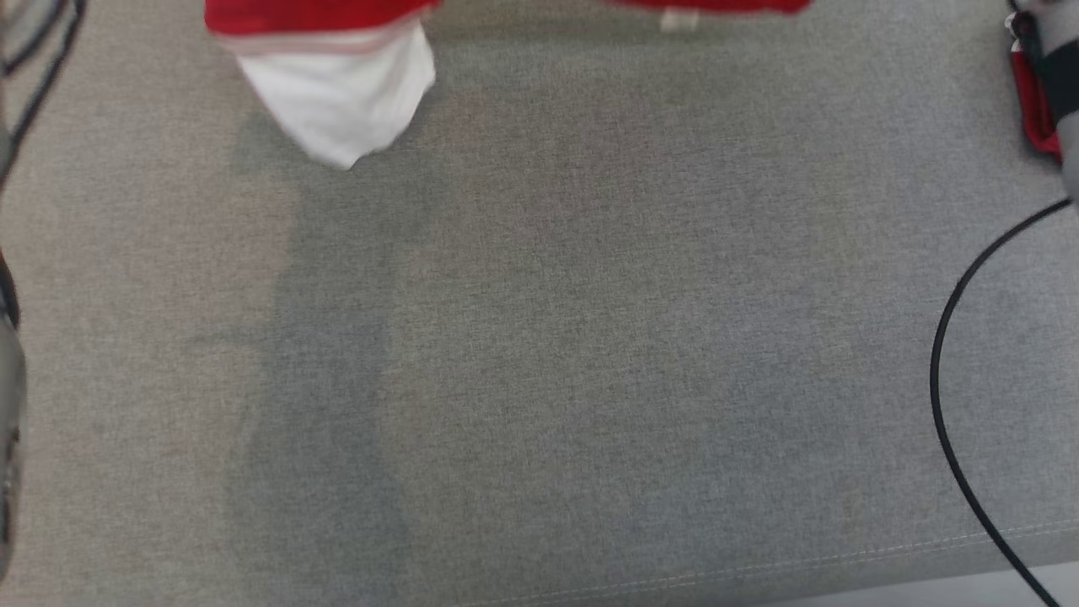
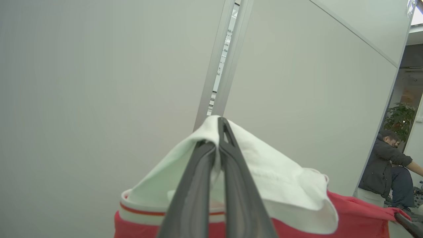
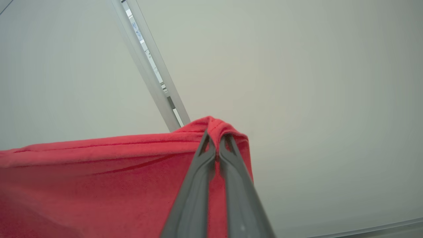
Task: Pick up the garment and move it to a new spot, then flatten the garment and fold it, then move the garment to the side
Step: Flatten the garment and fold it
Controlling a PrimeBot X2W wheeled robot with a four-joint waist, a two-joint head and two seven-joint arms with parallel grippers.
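**A:** Head view: the garment [image 1: 337, 93] hangs at the top edge, red with a white part dangling over the grey fabric surface [image 1: 539, 354]. It looks lifted, not laid out.

**B:** Left wrist view: the left gripper [image 2: 218, 138] is pressed together, pinching a white fold.

**A:** Right wrist view: the right gripper [image 3: 216, 145] is clamped on a red hem, with cloth running off toward the other claw.

**B:** I reckon the robot should lower the 2 arms level, hold the span taut, let the loose edge land first, then draw back so it lies flat. It should also mind the black cable [image 1: 948, 405].
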